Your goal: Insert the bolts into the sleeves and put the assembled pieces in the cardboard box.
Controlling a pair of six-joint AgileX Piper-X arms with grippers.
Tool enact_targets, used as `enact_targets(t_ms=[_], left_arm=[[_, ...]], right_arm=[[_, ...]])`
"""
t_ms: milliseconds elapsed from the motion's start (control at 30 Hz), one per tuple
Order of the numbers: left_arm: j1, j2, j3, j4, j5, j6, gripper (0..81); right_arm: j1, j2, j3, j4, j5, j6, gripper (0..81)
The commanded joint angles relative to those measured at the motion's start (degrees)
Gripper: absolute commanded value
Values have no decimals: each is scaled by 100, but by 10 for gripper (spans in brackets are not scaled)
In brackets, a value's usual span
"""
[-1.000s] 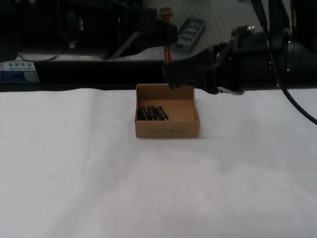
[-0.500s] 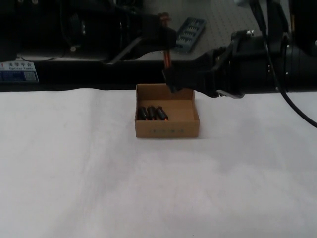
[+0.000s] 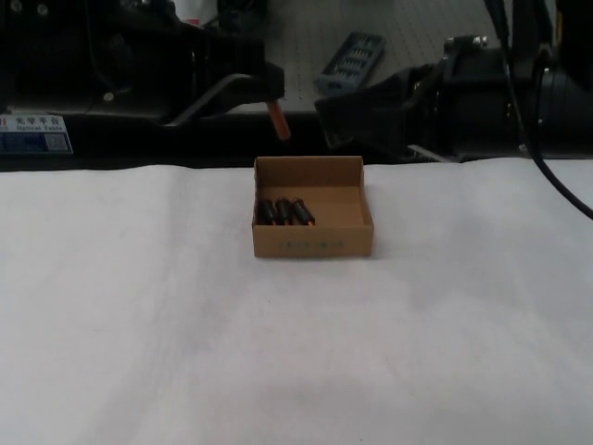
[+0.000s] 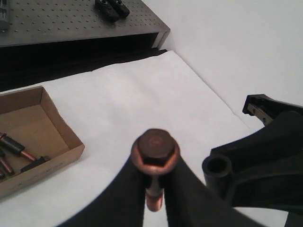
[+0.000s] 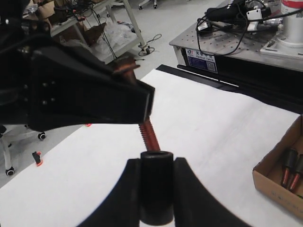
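Note:
My left gripper (image 4: 154, 191) is shut on a copper bolt (image 4: 155, 147), its hex head facing the wrist camera. In the high view that bolt (image 3: 278, 121) hangs from the left gripper (image 3: 270, 91) just behind the cardboard box (image 3: 313, 243), at its back left corner. My right gripper (image 5: 156, 182) is shut on a black sleeve (image 5: 156, 198). The sleeve's open end points at the bolt's threaded shank (image 5: 149, 134), a short gap apart. The right gripper (image 3: 335, 119) sits behind the box's back right. Three assembled pieces (image 3: 285, 211) lie in the box.
White cloth (image 3: 278, 352) covers the bench in front of the box. Behind the cloth's far edge is a dark perforated table (image 3: 417, 28) with a blue parts tray (image 3: 350, 61). The box (image 4: 52, 156) also appears in the left wrist view.
The left arm has shifted left with the bolt and the right gripper has drawn back to the right. The two grippers, close together over the box's back wall before, now stand apart.

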Motion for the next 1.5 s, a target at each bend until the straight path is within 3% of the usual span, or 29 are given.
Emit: enact_targets(t_ms=[0, 467, 733, 1467], left_arm=[[-9, -47, -25, -79, 31, 59, 6], [-9, -47, -25, -294, 89, 49, 6], [-9, -47, -25, -294, 700, -314, 6], [-9, -47, -25, -294, 906, -608, 6]], right_arm=[[-34, -70, -65, -292, -144, 10, 25], [-34, -70, -65, 624, -491, -257, 25], [-34, -70, -65, 571, -625, -369, 25], [-34, -70, -65, 315, -740, -369, 25]])
